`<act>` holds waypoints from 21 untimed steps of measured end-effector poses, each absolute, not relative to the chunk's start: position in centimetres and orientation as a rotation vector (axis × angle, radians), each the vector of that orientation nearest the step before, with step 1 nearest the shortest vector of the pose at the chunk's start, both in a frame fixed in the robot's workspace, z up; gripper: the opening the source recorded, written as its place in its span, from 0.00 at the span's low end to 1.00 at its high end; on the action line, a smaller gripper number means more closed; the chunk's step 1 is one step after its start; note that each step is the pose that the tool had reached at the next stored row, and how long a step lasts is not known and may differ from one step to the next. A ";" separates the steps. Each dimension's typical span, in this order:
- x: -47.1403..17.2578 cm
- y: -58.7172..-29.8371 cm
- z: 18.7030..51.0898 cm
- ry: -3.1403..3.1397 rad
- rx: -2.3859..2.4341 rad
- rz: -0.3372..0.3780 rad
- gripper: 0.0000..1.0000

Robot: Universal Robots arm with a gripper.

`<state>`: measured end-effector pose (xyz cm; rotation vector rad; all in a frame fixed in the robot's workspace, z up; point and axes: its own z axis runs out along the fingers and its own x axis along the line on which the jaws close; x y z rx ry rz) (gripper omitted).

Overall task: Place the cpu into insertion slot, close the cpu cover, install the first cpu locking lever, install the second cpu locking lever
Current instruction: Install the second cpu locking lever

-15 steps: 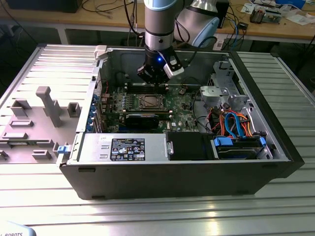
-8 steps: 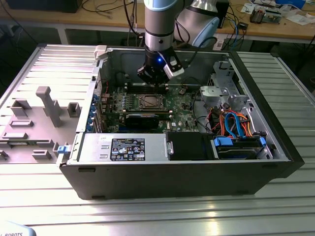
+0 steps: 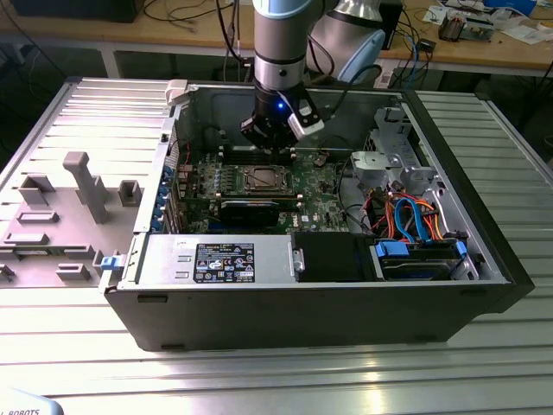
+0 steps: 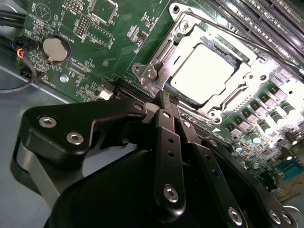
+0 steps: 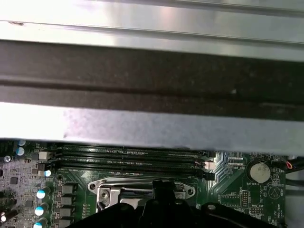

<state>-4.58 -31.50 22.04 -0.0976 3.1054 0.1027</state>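
Sitting in its socket on the green motherboard [image 4: 95,52], the cpu [image 4: 202,71] shows through the cpu cover [image 4: 164,52], which I judge already down. My gripper [image 4: 167,102] hangs just beside the socket's far edge, fingers pressed together on nothing. 1 long label on the power supply [image 3: 225,262]; print left unread.

A ribbed metal table [image 3: 259,363] was seen carrying an opened black computer case [image 3: 328,307] laid on its side, with a grey moulded fixture tray [image 3: 73,194] set just beside it on the exterior view's left.
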 end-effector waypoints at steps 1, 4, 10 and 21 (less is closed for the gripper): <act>-4.6 -31.6 22.0 3.106 -0.097 0.103 0.11; -4.6 -32.2 22.0 3.106 -0.098 0.103 0.11; -4.6 -32.7 22.6 3.106 -0.097 0.102 0.11; -4.6 -33.7 23.7 3.107 -0.095 0.103 0.11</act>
